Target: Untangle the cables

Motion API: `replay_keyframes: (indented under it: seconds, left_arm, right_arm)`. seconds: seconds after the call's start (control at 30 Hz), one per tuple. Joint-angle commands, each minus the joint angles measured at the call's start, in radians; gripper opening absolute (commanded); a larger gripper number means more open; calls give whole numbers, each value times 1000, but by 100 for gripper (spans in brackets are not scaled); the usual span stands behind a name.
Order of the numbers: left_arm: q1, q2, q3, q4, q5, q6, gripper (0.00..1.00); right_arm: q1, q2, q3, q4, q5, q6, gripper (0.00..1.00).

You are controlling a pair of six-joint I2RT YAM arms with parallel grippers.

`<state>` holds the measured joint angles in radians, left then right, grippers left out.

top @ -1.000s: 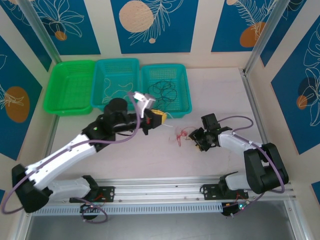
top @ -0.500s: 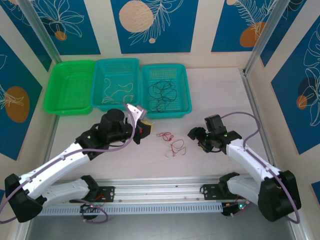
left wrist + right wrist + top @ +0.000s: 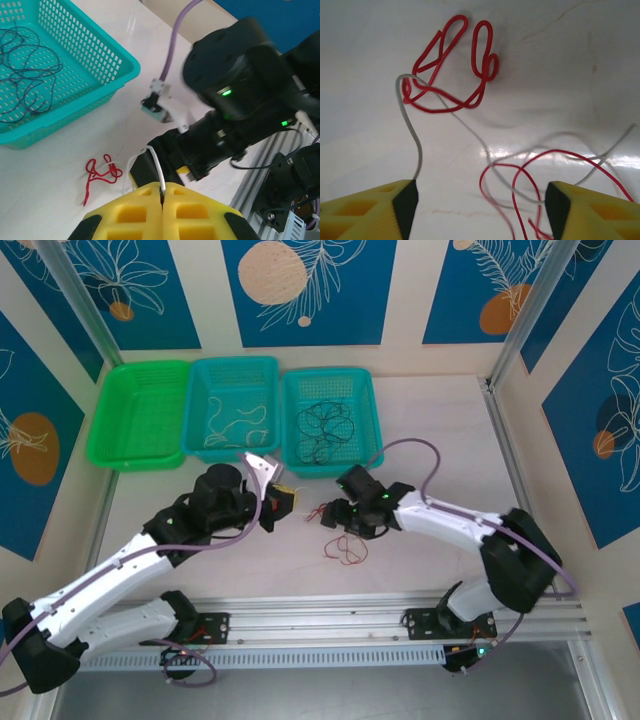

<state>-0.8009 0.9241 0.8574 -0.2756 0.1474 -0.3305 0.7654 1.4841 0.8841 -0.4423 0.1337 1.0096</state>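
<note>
Pale tabletop (image 3: 430,430), teal baskets (image 3: 330,371) at 12 o'clock: the left gripper (image 3: 161,192) pinches a white cable (image 3: 156,165) while the right gripper (image 3: 480,200), jaws apart, faces the red cable (image 3: 487,65) looped at its 12 o'clock, nearer than its partner. The black cable (image 3: 325,425) lies basketed.

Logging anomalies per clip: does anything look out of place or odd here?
Nothing damaged or spilled. One snag: the white wire pinched in the left gripper looks caught in loops of the red wire on the table.
</note>
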Motion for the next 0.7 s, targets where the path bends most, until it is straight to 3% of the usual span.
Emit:
replay_keyframes:
  seconds: [0.0, 0.1, 0.47, 0.67]
  left_arm:
    - [12, -51, 21, -70, -94, 0, 0]
    - [23, -87, 22, -131, -168, -6, 0]
    - [67, -124, -45, -123, -141, -39, 0]
    - [84, -131, -70, -123, -141, -38, 0]
  right_arm:
    - [-8, 81, 43, 22, 68, 2, 65]
    - [-7, 148, 80, 42, 76, -43, 64]
    - [9, 296, 145, 191, 66, -279, 59]
    - [4, 359, 159, 216, 46, -259, 21]
